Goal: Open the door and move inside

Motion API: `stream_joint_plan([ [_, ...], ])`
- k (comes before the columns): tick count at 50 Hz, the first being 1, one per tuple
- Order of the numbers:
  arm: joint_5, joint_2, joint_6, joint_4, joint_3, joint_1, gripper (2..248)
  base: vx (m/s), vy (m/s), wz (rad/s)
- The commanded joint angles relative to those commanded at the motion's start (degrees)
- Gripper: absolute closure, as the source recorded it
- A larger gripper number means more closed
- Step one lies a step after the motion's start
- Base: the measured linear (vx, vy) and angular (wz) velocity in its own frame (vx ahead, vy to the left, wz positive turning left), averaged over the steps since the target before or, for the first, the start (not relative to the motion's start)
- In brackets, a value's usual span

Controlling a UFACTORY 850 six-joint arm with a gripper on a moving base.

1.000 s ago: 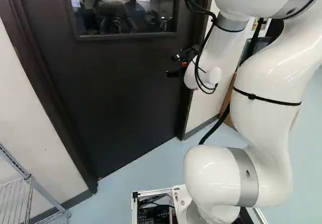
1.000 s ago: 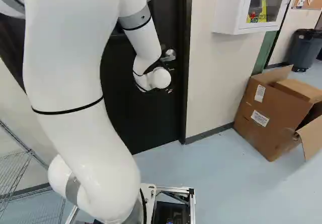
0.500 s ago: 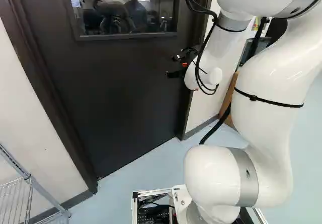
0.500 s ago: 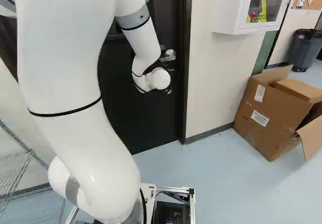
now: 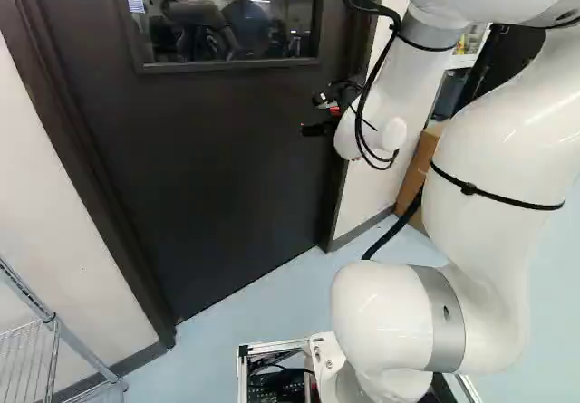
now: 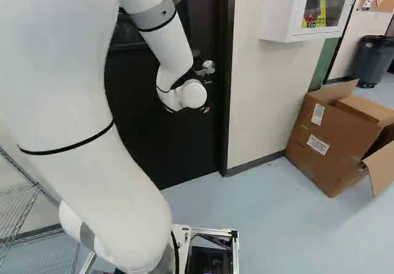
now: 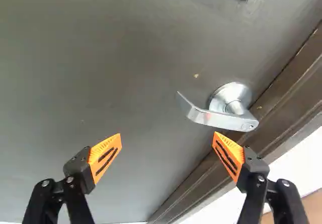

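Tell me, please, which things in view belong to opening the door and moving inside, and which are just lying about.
For the job:
- dark door
- silver lever handle
- door frame
- my open fingers, with orange pads

Just lying or standing about:
- open cardboard box
- wire rack
- white wall cabinet
- grey bin

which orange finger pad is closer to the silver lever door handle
The orange pad on the side of the brown door frame: in the wrist view it shows just by the silver lever handle, the other pad farther off.
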Motion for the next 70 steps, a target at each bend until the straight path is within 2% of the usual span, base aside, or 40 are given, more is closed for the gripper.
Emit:
stream_joint_plan([
  [35, 0.0, 3.3, 0.0, 0.0, -1.47, 0.09, 3, 0.0, 0.0, 0.0],
  [70, 0.0, 0.11, 0.0, 0.0, -6.16, 0.68, 3, 0.0, 0.0, 0.0],
])
